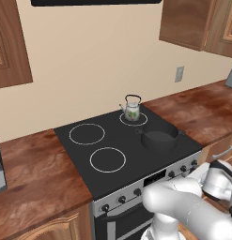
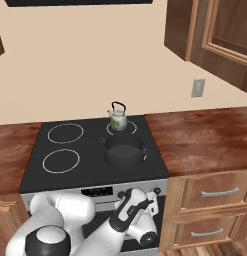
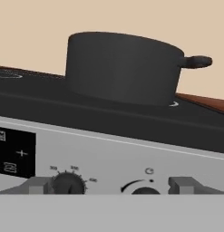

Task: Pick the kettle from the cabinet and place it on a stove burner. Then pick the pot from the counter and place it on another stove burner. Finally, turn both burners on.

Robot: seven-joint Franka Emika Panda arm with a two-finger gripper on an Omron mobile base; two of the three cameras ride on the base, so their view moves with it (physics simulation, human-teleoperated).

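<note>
Left base view: you've got the kettle (image 1: 132, 109) upright on the far right burner ring (image 1: 133, 119) of the black cooktop (image 1: 80, 157). The pot (image 1: 159, 136) sits on the near right burner, just in front of the kettle and apart from it. The two left rings, far (image 1: 87, 133) and near (image 1: 107, 159), are bare. Knobs (image 1: 121, 199) run along the steel front of the range. The arm (image 1: 192, 206) is low at the bottom right, in front of the range; you can't see the claw tips from here. Reddish-brown desk (image 1: 37, 173) on both sides of the range, wall socket (image 1: 179, 73) far right.

Right base view: same layout. Kettle (image 2: 117, 118) on the far right ring, pot (image 2: 124, 150) on the near right one, both left rings (image 2: 61, 160) uncovered. The arm's wrist (image 2: 137, 215) is down at the range front below the pot, level with the knob row. Drawers (image 2: 219, 192) under the desk (image 2: 205, 140) to the right.

Hand view: you're looking straight at the steel control panel (image 3: 109, 158). The claw (image 3: 112, 185) is released, its two tips spread wide, holding nothing. One knob (image 3: 68, 184) sits just inside the left tip (image 3: 37, 185), a second knob (image 3: 143, 188) lies between the tips nearer the right one (image 3: 183, 185); contact is not clear. The pot (image 3: 122, 68) stands above on the cooktop, one side handle (image 3: 195, 61) sticking out right. A dark display (image 3: 13, 152) is on the panel's left.
</note>
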